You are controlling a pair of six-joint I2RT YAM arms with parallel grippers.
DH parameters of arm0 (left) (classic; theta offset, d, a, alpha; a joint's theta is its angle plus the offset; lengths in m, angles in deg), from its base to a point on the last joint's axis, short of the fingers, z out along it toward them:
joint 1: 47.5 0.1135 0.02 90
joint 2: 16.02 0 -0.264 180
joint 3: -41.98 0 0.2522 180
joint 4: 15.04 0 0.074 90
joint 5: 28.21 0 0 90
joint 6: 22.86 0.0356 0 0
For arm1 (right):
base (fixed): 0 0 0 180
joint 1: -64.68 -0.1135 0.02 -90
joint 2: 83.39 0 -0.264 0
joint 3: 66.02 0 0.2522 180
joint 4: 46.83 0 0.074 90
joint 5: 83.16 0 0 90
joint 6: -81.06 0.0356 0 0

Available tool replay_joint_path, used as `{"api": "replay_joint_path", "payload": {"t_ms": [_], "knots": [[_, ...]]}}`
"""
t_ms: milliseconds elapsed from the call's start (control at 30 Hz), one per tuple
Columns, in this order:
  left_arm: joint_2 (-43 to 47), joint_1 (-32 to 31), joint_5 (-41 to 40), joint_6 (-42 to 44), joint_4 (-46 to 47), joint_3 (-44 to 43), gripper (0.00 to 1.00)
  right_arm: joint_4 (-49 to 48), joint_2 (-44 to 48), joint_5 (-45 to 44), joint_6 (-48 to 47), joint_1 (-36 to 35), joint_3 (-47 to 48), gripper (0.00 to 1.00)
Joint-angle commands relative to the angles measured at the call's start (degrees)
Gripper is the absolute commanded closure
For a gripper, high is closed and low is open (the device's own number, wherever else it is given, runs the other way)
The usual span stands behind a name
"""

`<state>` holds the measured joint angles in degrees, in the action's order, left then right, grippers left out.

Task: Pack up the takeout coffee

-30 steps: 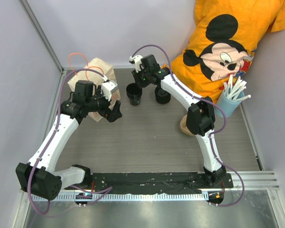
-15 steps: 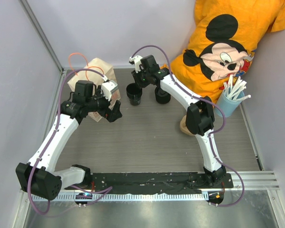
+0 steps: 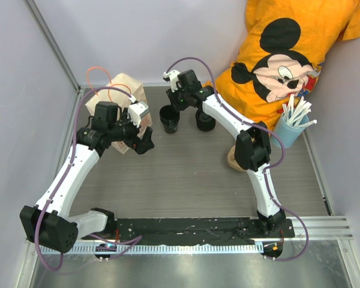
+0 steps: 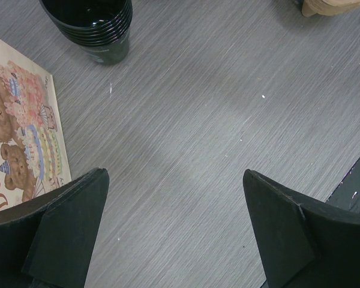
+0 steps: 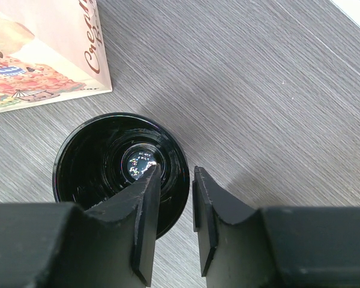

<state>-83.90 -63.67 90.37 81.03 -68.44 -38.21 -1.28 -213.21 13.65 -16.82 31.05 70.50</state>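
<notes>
Black-fingered and nearly closed, the right pincer [image 5: 175, 173] straddles the rim of the takeout coffee cup [image 5: 102, 156]. One finger reaches down inside the cup's dark, glossy interior and the other sits just outside the wall, so the rim is between them but not yet clamped. The cup stands upright with no lid on it, on the grey wood-grain bench [image 5: 258, 90]. In the left wrist view its side shows several stacked rims, like cups nested together. From above, it sits toward the far side of the bench, under the right arm's wrist.

Just beside the cup lies a brown paper bag [image 5: 42, 48] printed with cartoon bears and cursive lettering, its corner close to the cup but not touching.

The left pincer [image 4: 174, 234] is spread wide and grips nothing. It hangs over bare bench, with one finger over the edge of the printed bag.

On the other side of the cup, a second black round item [image 3: 205, 120] stands near it; whether it is another cup or lids cannot be told.

Further right, a beige pulp cup carrier [image 3: 231, 159] is partly hidden behind the right arm's elbow. A light blue cup of white straws [image 3: 288, 131] stands at the right edge, in front of an orange Mickey Mouse shirt [image 3: 288, 36].
</notes>
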Motion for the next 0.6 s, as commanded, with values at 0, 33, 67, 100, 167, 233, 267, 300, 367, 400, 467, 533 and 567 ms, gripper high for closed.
{"api": "replay_joint_path", "payload": {"t_ms": [0,33,67,100,167,233,267,300,367,400,467,533,567], "knots": [[0.29,0.08,1.39,-0.36,1.76,-0.27,0.0,-1.29,0.0,-0.13,-0.56,-0.04,-0.24,0.67],[0.29,0.08,1.48,-0.44,1.76,-0.27,0.0,-1.29,-0.08,-0.13,-0.56,-0.04,-0.24,0.68],[0.29,-0.01,1.48,-0.36,1.84,-0.19,0.0,-1.29,-0.08,-0.04,-0.56,-0.04,-0.15,0.69],[0.29,-0.01,1.48,-0.44,1.76,-0.27,0.0,-1.29,-0.17,-0.04,-0.56,-0.04,-0.15,0.7],[0.2,0.08,1.39,-0.27,1.76,-0.19,0.0,-1.38,-0.26,0.05,-0.56,0.05,-0.06,0.71],[0.29,0.08,1.48,-0.27,1.76,-0.19,0.0,-1.38,-0.26,0.13,-0.56,-0.04,-0.06,0.73],[0.2,0.08,1.48,-0.27,1.76,-0.19,0.0,-1.29,-0.35,0.05,-0.56,0.05,-0.06,0.73],[0.29,-0.01,1.48,-0.27,1.84,-0.19,0.0,-1.29,-0.35,0.13,-0.47,0.05,-0.06,0.73],[0.38,0.08,1.48,-0.35,1.84,-0.19,0.0,-1.38,-0.35,0.13,-0.47,0.05,-0.24,0.73],[0.29,0.08,1.48,-0.35,1.76,-0.19,0.0,-1.29,-0.43,0.13,-0.56,-0.12,-0.33,0.73],[0.29,0.08,1.39,-0.44,1.76,-0.19,0.0,-1.29,-0.52,0.22,-0.56,-0.04,-0.5,0.73],[0.29,0.17,1.57,-0.35,1.76,-0.19,0.0,-1.38,-0.61,0.31,-0.47,-0.03,-0.42,0.74],[0.29,0.17,1.57,-0.44,1.76,-0.19,0.0,-1.29,-0.61,0.31,-0.47,-0.04,-0.42,0.74]]}}
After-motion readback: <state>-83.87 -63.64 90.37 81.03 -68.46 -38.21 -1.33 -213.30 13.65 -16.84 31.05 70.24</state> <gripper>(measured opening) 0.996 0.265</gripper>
